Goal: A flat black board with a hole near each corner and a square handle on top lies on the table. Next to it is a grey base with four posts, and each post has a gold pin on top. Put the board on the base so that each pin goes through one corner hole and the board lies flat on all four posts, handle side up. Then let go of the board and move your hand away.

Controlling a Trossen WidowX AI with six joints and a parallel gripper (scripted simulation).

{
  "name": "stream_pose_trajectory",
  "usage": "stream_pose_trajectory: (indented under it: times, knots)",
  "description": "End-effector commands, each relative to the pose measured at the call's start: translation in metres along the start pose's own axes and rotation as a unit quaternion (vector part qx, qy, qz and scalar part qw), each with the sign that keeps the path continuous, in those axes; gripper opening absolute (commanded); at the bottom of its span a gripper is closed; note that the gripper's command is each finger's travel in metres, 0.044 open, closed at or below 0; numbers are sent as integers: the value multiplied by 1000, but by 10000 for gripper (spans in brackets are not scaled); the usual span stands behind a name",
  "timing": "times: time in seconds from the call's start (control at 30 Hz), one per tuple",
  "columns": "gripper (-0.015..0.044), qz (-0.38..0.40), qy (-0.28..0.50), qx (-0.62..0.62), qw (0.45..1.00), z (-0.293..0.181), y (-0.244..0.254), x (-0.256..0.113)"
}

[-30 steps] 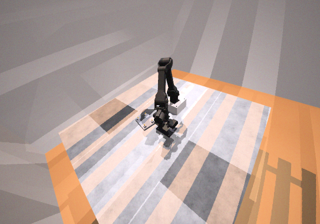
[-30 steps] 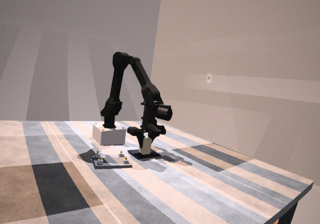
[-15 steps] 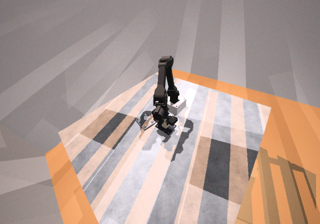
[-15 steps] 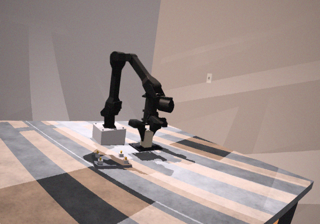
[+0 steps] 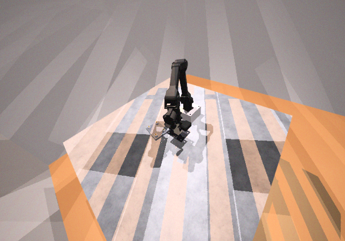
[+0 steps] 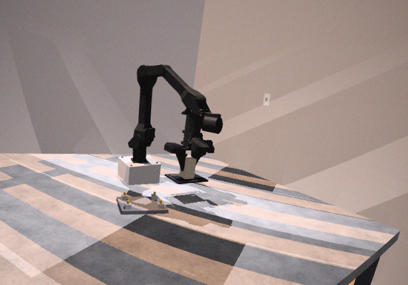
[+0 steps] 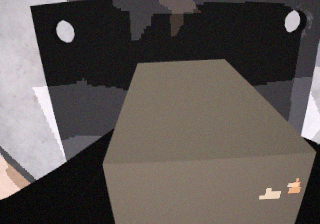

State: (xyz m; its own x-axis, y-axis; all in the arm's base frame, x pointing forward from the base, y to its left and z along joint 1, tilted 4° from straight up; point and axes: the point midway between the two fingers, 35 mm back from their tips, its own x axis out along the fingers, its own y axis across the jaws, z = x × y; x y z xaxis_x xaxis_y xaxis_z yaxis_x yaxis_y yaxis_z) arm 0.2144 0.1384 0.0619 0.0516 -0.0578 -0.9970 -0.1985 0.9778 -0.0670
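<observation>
Gripper (image 5: 174,129) (image 6: 189,164) clamped on handle (image 6: 187,169) (image 7: 207,114), board (image 5: 178,135) (image 6: 174,178) (image 7: 95,59) held approx. level above bench (image 5: 194,205) (image 6: 296,222), prob. so holes can drop over base (image 5: 156,137) (image 6: 143,211) pins w/o tilting.

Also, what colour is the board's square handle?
Beige-grey: the square handle shows best in the wrist view.
</observation>
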Motion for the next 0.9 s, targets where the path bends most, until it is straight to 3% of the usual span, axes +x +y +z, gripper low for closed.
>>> stream_pose_trajectory:
  times: [0.0, 0.87]
  knots:
    - [0, 4, -5, 3, 1000, 2, 0, -6]
    - [0, 3, -7, 38, 999, 29, -57, -6]
